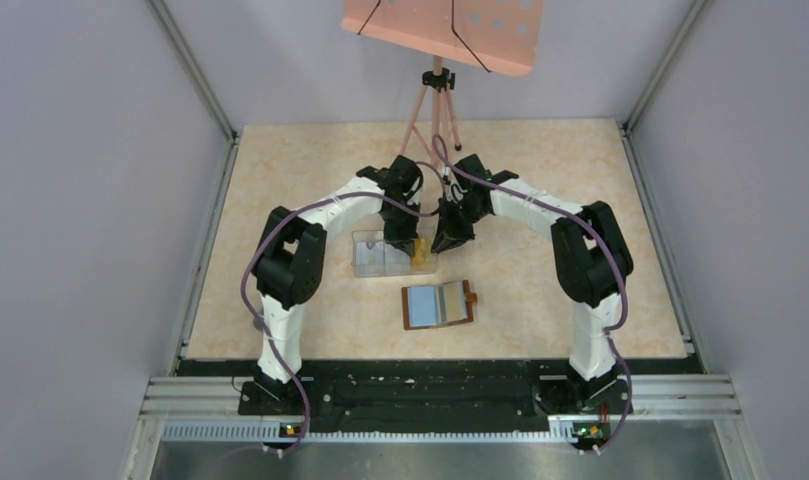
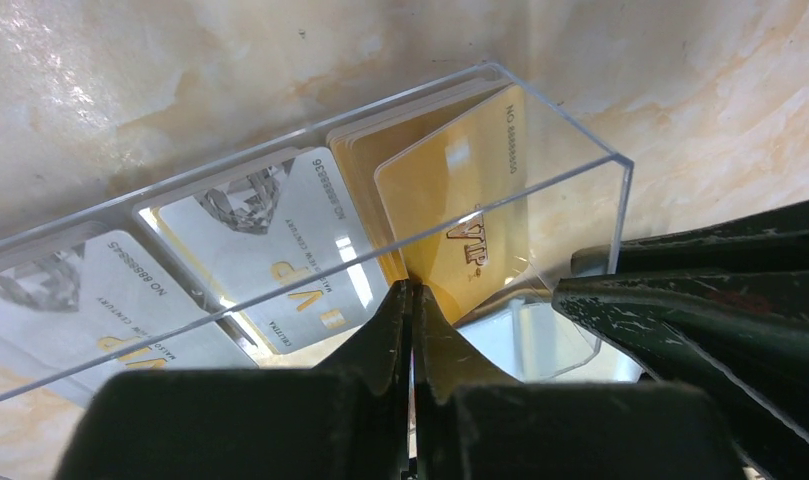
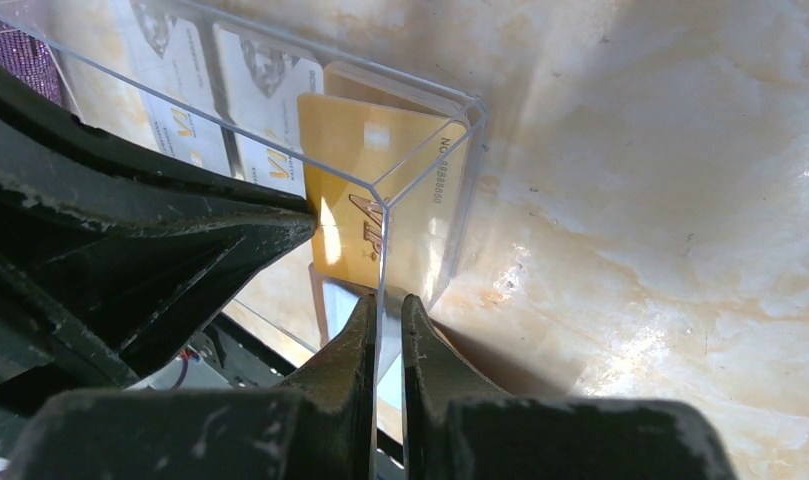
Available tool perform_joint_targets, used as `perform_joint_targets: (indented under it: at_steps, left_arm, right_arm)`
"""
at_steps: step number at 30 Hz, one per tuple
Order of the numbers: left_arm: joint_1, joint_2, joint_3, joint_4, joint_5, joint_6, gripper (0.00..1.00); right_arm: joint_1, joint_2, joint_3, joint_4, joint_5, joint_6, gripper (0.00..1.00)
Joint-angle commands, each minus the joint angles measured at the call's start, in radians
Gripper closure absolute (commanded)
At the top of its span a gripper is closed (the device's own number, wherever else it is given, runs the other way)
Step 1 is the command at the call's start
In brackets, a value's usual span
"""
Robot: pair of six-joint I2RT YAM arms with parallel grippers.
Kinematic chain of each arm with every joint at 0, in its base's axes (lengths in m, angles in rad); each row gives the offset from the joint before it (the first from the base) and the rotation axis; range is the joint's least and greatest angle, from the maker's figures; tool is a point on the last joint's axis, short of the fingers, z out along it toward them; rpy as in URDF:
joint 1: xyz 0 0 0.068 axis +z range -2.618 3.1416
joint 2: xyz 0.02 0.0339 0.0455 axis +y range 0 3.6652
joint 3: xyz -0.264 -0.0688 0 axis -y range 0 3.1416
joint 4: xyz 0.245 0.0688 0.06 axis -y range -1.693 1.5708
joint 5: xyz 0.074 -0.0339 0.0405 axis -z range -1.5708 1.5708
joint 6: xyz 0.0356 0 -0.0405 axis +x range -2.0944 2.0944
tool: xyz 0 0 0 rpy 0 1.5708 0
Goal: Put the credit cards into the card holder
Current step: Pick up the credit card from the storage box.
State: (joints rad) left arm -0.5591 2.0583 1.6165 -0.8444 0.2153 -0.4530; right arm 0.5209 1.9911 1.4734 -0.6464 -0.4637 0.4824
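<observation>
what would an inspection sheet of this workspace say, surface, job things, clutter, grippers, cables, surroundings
surface: beige marbled table
job's things: card holder lies open, apart from the clear box on the arms' side; gold card leans at the front of the box's end compartment, more gold ones behind it; silver cards fill the other two compartments
clutter: nothing seen
grippers: left gripper shut on the gold card's lower edge, as far as it shows; right gripper shut on the clear box's corner wall
cables: purple cables run along both arms
surroundings: grey walls; tripod carrying an orange board at the far edge
</observation>
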Motion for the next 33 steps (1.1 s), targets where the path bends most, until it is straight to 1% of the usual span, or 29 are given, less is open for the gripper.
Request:
perform_joint_targets:
  at_steps: [1, 5, 6, 8, 9, 11, 13, 16, 20, 24, 27, 29, 33]
  left_arm:
    - [-0.021, -0.029, 0.063, 0.042, 0.013, 0.011, 1.0]
    - [-0.023, -0.025, 0.074, 0.042, 0.038, 0.008, 1.0]
    - [-0.022, -0.027, 0.074, 0.044, 0.044, 0.007, 0.98]
    - [-0.023, -0.028, 0.072, 0.048, 0.051, 0.007, 0.93]
    - [-0.023, -0.025, 0.072, 0.046, 0.049, 0.009, 0.88]
    - [-0.023, -0.012, 0.08, 0.026, 0.034, 0.022, 0.8]
    - [-0.023, 0.009, 0.089, -0.011, 0.021, 0.043, 0.77]
    - [-0.024, 0.044, 0.096, -0.047, 0.014, 0.067, 0.76]
    - [-0.029, 0.08, 0.104, -0.07, -0.004, 0.086, 0.76]
    - [-0.044, 0.113, 0.148, -0.115, -0.035, 0.105, 0.76]
    - [-0.061, 0.122, 0.184, -0.135, -0.056, 0.116, 0.79]
    - [-0.068, 0.12, 0.2, -0.136, -0.06, 0.119, 0.83]
    - [-0.076, 0.107, 0.221, -0.139, -0.053, 0.116, 0.96]
  right_arm:
    - [0.013, -0.007, -0.001, 0.028, -0.058, -0.009, 1.0]
    - [0.013, -0.006, -0.001, 0.028, -0.059, -0.011, 1.0]
    - [0.013, -0.007, -0.001, 0.029, -0.058, -0.013, 1.0]
    - [0.014, -0.006, -0.002, 0.028, -0.059, -0.013, 1.0]
    - [0.013, -0.004, -0.002, 0.028, -0.059, -0.014, 1.0]
    - [0.013, -0.004, -0.001, 0.028, -0.061, -0.013, 1.0]
    - [0.013, -0.002, -0.001, 0.028, -0.062, -0.013, 1.0]
    - [0.013, -0.001, 0.0, 0.029, -0.064, -0.016, 1.0]
    - [0.014, -0.004, -0.001, 0.028, -0.064, -0.016, 1.0]
    - [0.013, -0.003, -0.001, 0.028, -0.067, -0.015, 1.0]
    - [0.014, -0.005, -0.001, 0.028, -0.066, -0.015, 1.0]
    - [0.013, -0.005, -0.001, 0.027, -0.066, -0.015, 1.0]
    - [0.013, -0.007, -0.002, 0.027, -0.065, -0.014, 1.0]
